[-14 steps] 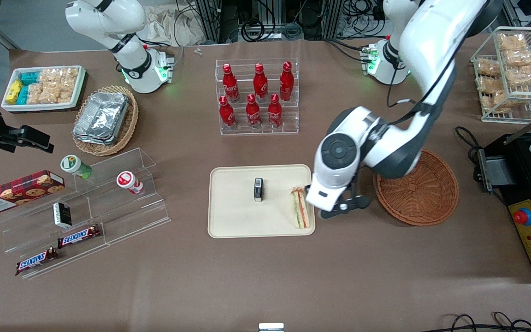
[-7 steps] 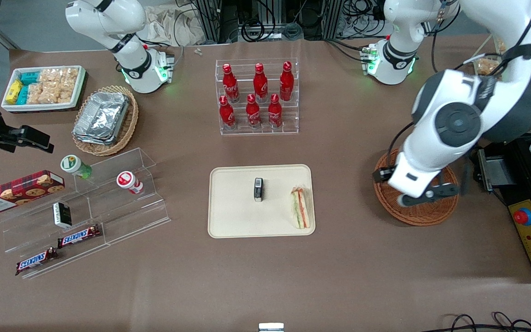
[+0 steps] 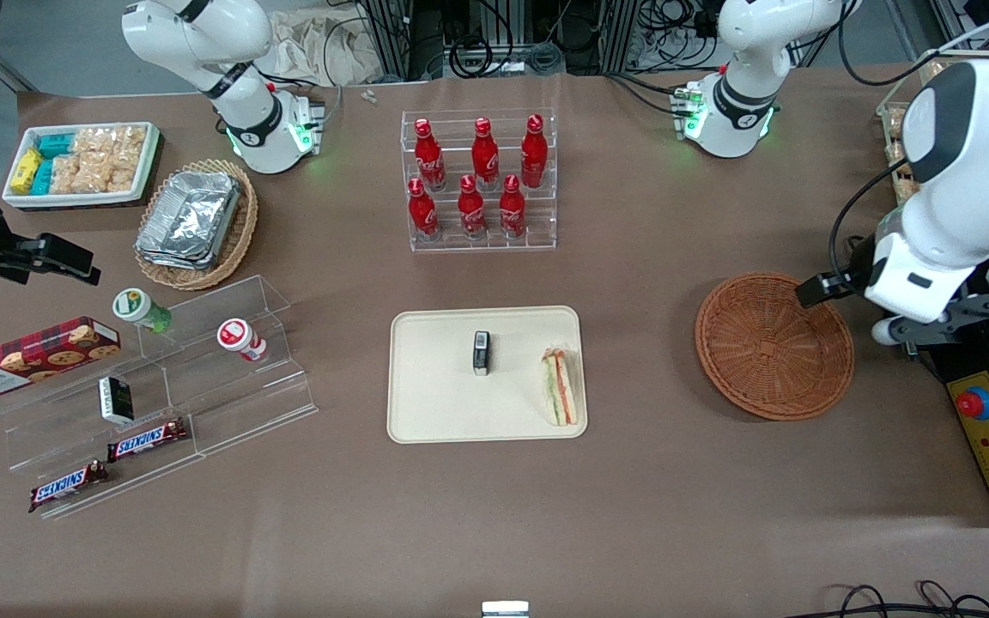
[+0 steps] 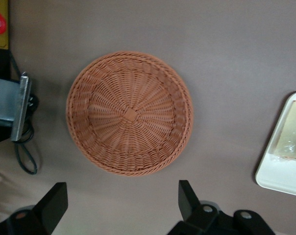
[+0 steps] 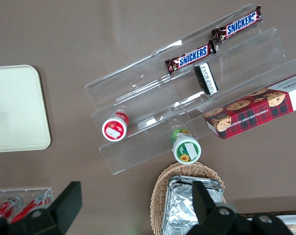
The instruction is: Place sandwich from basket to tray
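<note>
The triangular wedge sandwich of pale bread with green, red and orange filling (image 3: 560, 388) is seen lying on the flat cream-beige rectangular tray (image 3: 434, 378), close against the tray's short edge that faces the working arm's end of the surface, with its long axis running along that edge. A small dark rectangular object (image 3: 481, 352) lies near the tray's middle, apart from the sandwich. The round reddish-brown woven wicker basket (image 3: 774, 345) is found empty, well apart from the tray toward the working arm's end.

The end effector (image 3: 842, 283) is held above the surface just past the basket's rim, near the black control box with the red button (image 3: 988, 429) at the surface's edge. Its fingers (image 4: 55, 203) are spread wide apart and nothing is held between them; in the left wrist view the basket (image 4: 130, 113) lies between them and below.

The placement is judged complete: the sandwich lies well off from the end effector, with the whole basket in between, so only a retreat appears to be left.
</note>
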You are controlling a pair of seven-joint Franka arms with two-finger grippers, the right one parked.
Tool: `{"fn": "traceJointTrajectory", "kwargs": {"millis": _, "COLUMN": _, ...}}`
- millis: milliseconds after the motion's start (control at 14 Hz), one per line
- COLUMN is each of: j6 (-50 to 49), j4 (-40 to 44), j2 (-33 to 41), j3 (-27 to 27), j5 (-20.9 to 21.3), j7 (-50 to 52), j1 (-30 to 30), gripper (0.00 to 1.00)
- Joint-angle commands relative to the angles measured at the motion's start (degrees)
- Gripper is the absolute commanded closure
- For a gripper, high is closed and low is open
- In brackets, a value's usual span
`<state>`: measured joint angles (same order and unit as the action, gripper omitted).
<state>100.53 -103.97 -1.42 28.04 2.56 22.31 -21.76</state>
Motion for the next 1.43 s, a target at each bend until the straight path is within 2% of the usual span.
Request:
{"fn": "traceJointTrajectory", "kwargs": {"millis": 0, "j6": 5.0, "j4": -10.3, "j2": 8.9, "j3": 0.0, "j5": -2.1, "j7": -2.8, "j1": -1.3, "gripper": 0.0}}
{"fn": "traceJointTrajectory", "kwargs": {"millis": 143, "j6": 6.3, "j4": -11.0, "j2": 10.2, "j3": 0.0, "j5": -5.5, "j7": -3.6, "j1": -1.7, "gripper": 0.0}}
{"fn": "traceJointTrajectory", "kwargs": {"millis": 286, "j6": 5.7, "j4": -7.1, "j2": 7.9, "j3": 0.0, "j5": -5.7, "j7": -3.7, "j1": -2.0, "gripper": 0.0}}
{"fn": "traceJointTrajectory", "kwargs": {"millis": 714, "j6": -4.6, "j4": 13.9, "j2": -5.9, "j3": 0.2, "j5": -4.8, "j7": -3.3, "j1": -2.6, "gripper": 0.0}}
{"fn": "traceJointTrajectory", "kwargs": {"millis": 1000, "j6": -3.4, "j4": 14.2, "j2": -8.2, "j3": 0.4, "j5": -4.5, "j7": -3.0, "j1": -2.1, "gripper": 0.0}}
{"fn": "traceJointTrajectory", "kwargs": {"millis": 1214, "j6": -3.7, "j4": 13.6, "j2": -7.6, "j3": 0.3, "j5": -0.3, "j7": -2.7, "j1": -2.3, "gripper": 0.0}}
{"fn": "traceJointTrajectory", "kwargs": {"millis": 1357, "j6": -4.1, "j4": 12.5, "j2": -5.9, "j3": -0.9, "j5": 0.1, "j7": -1.7, "j1": -1.8, "gripper": 0.0}}
